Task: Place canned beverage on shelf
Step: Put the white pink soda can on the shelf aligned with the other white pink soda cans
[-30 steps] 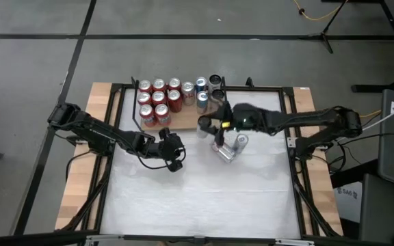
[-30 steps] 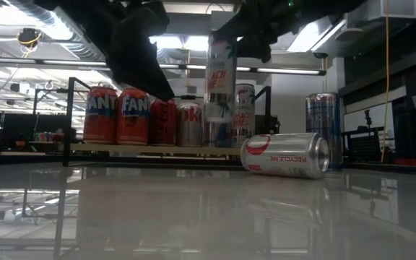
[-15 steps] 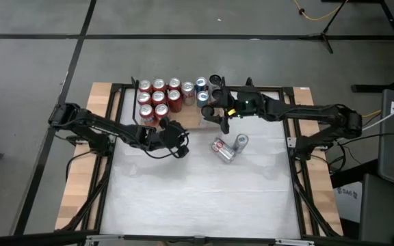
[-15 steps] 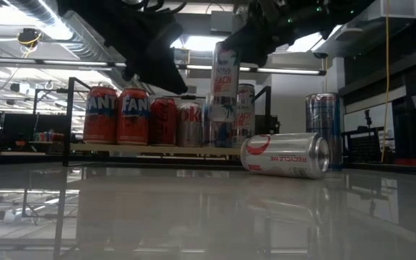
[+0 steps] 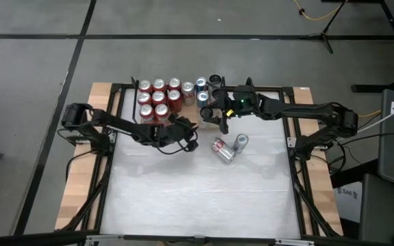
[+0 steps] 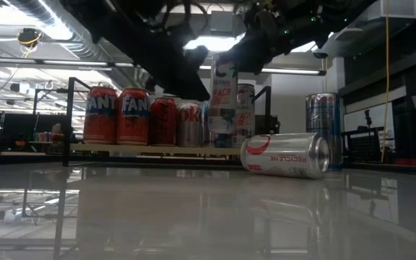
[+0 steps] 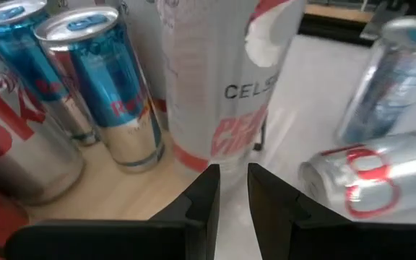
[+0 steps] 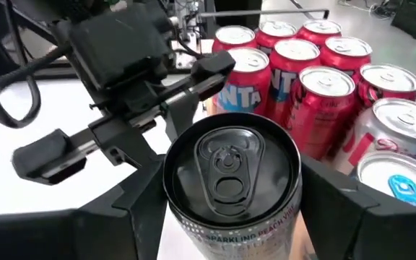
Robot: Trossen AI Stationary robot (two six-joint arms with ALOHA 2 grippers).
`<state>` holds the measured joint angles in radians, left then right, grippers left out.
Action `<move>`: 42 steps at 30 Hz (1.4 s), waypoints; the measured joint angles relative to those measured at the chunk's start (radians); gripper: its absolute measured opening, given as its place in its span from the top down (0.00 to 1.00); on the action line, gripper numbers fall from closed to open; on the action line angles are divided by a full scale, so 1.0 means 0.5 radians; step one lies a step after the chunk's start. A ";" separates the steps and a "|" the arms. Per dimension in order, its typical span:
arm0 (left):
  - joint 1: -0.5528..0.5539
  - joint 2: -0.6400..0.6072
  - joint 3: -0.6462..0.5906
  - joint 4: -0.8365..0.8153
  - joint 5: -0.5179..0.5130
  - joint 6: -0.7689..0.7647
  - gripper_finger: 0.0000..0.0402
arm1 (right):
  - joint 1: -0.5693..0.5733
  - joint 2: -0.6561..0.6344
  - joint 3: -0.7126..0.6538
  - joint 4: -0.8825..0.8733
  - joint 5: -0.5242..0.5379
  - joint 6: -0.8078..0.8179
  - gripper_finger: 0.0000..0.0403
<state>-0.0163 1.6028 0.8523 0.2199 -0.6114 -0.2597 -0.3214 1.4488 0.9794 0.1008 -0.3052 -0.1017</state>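
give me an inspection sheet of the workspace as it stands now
surface: whitish tabletop, glossy, bare toward the front.
job's things: shelf at the far edge, packed with upright red and silver cans; tall white can in the right gripper at the shelf's edge.
clutter: one silver can lying on its side on the tabletop, another can upright beside it.
grippers: right gripper part open, holding the tall white can; left gripper nearly closed, holding nothing, pointed at that can's base.
cables: yellow cable on the floor beyond the table.
surroundings: grey floor, stand legs, lab room behind.
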 joint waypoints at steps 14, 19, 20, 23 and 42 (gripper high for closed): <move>0.113 0.084 0.001 0.068 0.005 0.016 0.84 | 0.001 0.099 0.000 -0.048 0.086 -0.075 0.39; 0.127 0.084 0.001 0.080 0.006 0.016 0.84 | 0.001 0.134 0.003 -0.032 0.084 -0.072 0.39; 0.132 0.084 0.000 0.079 0.007 0.016 0.84 | 0.001 0.134 0.003 -0.032 0.084 -0.072 0.39; 0.138 0.084 0.001 0.079 0.008 0.015 0.84 | 0.001 0.134 0.003 -0.033 0.085 -0.071 0.39; 0.131 0.083 -0.001 0.182 0.187 0.016 0.84 | 0.001 0.134 0.003 -0.042 0.085 -0.070 0.39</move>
<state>0.0494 1.6444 0.8516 0.3107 -0.5181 -0.2516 -0.3210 1.5158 0.9810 0.0799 -0.2626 -0.1368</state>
